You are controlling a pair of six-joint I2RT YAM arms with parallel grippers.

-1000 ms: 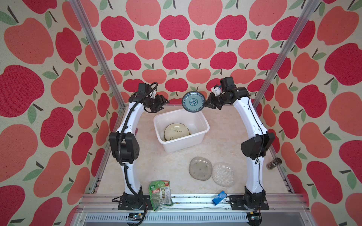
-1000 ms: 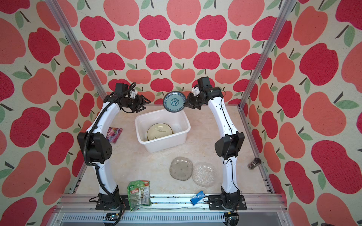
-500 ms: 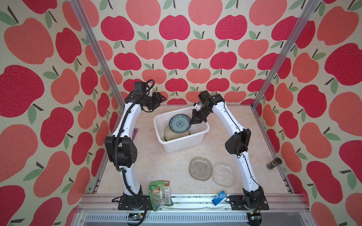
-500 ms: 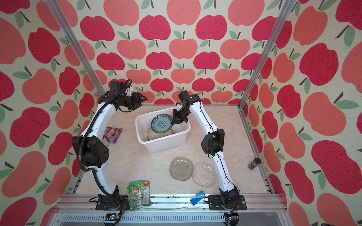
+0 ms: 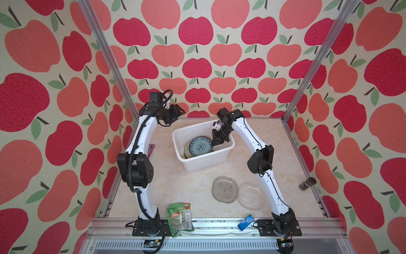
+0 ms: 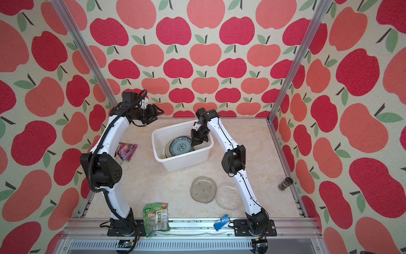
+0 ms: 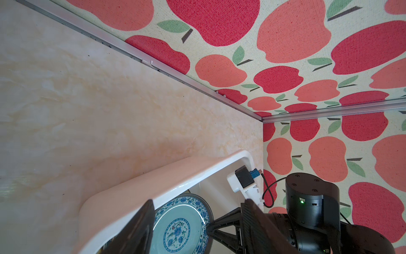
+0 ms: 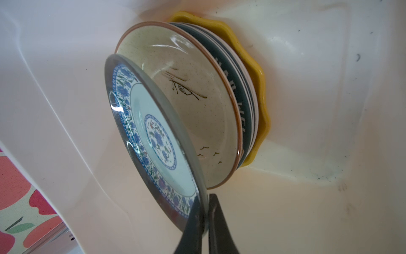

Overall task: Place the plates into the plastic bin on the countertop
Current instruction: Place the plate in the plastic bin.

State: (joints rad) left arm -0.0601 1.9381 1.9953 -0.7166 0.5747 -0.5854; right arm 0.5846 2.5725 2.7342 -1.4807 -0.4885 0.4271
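Two fingers (image 8: 216,222) of the right gripper (image 8: 203,220) are pressed together on the rim of the blue patterned plate (image 8: 151,136), pinching it inside the plastic bin (image 5: 204,162). This plate hangs tilted with its painted face up, sloping from the pinched edge down to its far rim, which lies close to the rim of the cream plate (image 8: 197,99). Under the cream one, flat on the bin floor, sit a plate with a dark lettered rim (image 8: 232,88) and the yellow scalloped plate (image 8: 261,88). Well apart from that gripper, the grey glass plate (image 5: 224,189) and clear glass plate (image 5: 250,195) lie flat on the countertop (image 5: 175,182), side by side. Across the bin, the left gripper (image 5: 179,112) hangs raised, jaws spread and empty.
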